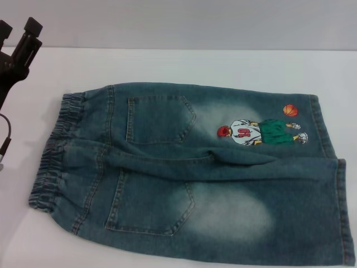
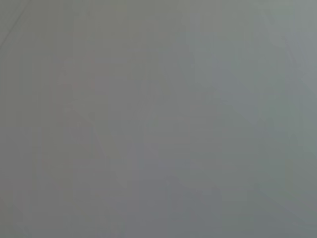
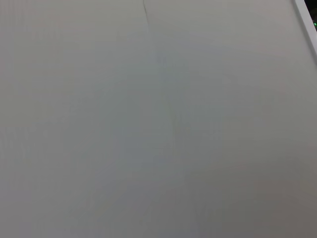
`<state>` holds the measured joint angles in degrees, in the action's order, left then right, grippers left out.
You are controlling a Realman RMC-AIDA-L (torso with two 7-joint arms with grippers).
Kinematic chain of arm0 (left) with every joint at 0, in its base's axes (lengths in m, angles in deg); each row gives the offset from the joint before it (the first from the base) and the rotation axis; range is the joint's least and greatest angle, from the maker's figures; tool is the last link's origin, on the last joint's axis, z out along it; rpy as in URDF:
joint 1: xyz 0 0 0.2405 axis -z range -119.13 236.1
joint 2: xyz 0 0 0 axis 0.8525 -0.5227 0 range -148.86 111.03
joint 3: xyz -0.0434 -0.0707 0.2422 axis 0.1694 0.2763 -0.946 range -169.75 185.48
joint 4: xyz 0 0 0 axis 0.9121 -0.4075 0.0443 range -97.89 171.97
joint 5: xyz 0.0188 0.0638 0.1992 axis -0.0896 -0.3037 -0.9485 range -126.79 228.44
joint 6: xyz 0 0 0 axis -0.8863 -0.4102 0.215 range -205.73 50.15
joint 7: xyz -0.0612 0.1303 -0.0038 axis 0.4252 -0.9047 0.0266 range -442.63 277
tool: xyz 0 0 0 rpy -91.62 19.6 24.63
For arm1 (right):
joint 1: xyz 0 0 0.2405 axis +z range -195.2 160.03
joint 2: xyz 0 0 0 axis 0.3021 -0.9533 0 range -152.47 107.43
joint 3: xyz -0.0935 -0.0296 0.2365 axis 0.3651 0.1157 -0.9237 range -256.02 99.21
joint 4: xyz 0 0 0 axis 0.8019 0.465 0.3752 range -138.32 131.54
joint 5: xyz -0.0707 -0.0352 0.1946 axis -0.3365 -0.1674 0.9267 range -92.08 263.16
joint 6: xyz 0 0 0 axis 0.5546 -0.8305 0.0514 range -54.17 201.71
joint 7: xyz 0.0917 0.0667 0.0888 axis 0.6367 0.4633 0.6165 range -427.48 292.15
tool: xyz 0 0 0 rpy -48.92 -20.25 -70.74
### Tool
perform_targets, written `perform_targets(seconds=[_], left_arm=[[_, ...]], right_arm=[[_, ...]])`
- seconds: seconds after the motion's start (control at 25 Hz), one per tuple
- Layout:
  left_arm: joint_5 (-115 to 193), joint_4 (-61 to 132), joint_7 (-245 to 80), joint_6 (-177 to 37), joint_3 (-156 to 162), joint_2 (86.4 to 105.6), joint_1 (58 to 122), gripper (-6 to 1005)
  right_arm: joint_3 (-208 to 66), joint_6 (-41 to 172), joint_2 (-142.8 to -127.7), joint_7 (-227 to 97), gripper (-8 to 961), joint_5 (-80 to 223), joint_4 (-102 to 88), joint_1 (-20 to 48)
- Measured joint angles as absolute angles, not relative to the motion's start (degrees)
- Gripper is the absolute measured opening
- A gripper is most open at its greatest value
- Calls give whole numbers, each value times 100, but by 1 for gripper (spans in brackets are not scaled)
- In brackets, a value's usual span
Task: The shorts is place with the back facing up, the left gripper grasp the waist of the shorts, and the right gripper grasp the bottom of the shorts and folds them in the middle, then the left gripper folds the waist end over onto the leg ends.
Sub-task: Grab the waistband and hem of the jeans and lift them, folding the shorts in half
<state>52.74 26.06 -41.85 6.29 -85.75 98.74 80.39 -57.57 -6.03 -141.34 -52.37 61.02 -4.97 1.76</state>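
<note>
The plain white tabletop (image 1: 184, 64) carries the faded blue denim shorts (image 1: 195, 173), spread flat with both back patch pockets up, well apart from the black two-finger left claw (image 1: 17, 33), on its right and nearer the robot. The two straight stitched leg hems (image 1: 334, 184) form the end farthest from that claw. The gathered, darker blue elastic waist (image 1: 53, 151) is the end nearest it, untouched. The embroidered cartoon basketball player (image 1: 262, 133) sits near the hems. The left claw hangs released, grasping nothing. Both wrist views show only blank grey; the right claw is out of sight.
</note>
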Motion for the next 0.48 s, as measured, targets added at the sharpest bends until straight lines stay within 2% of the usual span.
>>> perform_targets(seconds=[0.28,0.48], left_arm=[[5275,2602,-3752,132,-8638,9798,8218,807],[5276,2591,-2965,-70,-9103,9488,8536,805]], right_arm=[[-5758,-603,-14134,-5237,592,6102,-497,197],[-5758,-603,-14138,-5237,592,6102,-496,202]])
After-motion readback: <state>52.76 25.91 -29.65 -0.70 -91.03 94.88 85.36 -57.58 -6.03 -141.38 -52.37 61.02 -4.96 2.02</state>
